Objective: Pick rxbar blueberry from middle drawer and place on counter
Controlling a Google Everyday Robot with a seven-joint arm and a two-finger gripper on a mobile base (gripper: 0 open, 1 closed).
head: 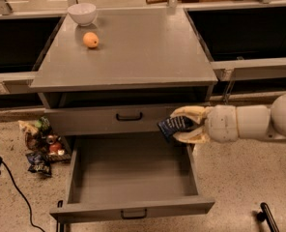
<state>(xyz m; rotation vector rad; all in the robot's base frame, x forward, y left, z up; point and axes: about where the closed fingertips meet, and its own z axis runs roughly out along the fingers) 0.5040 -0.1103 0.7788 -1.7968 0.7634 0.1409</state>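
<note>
Gripping a dark navy snack bar with cream-coloured jaws, clamped on the packet's right end from above and below. Reaching in from the right on a thick white arm, level with the front of the closed upper drawer. Holding the bar tilted, white print facing up, with its left end free and pointing towards the black handle of that closed drawer, not touching it. Hanging over the back right corner of the pulled-out drawer, seemingly lifted off its plain grey bottom, and not yet up on the surface. Sharing the scene with a white bowl at the far left corner of that broad grey surface and an orange just in front of it, close but apart. Passing well clear of a heap of crumpled colourful wrappers on the speckled floor left of the cabinet, and of a black cable curling across the lower left corner.
</note>
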